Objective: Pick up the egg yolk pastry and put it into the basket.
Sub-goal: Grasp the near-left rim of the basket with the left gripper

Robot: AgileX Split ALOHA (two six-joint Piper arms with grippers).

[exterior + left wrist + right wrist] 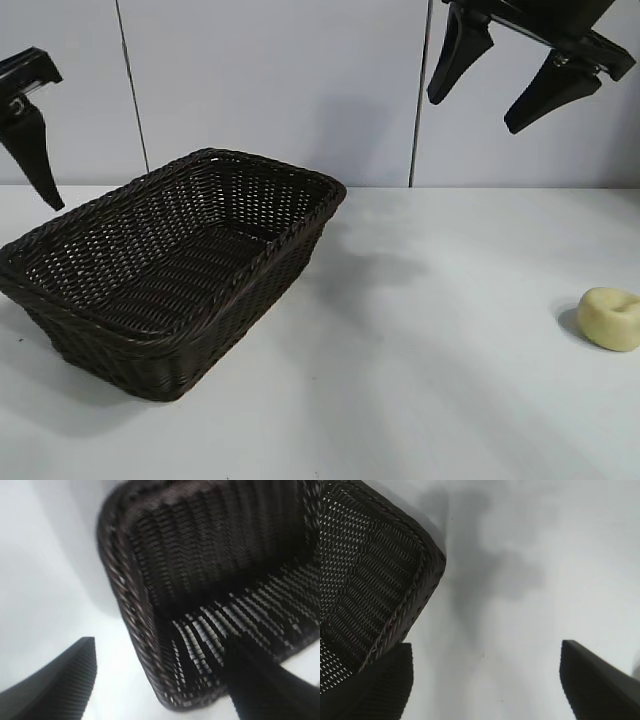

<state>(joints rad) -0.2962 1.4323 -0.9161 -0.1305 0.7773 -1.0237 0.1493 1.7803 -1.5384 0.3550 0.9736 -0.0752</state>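
We see the egg yolk pastry (611,318) lying on the white bench (430,350) at the far right of the exterior view, well apart from the basket (240,300), which sits on the bench toward the left with nothing inside it that we can make out. The right gripper (515,82) hangs high above the bench, up and to the left of the pastry, its fingers spread wide and holding nothing. In its wrist view we look down past both fingers onto bare bench and one corner of the basket's braided rim. The left gripper (30,150) is at the left edge of the exterior view, just beside the basket's left end and above its rim. Its wrist view shows the two fingers apart, empty, with the basket's end wall between them.
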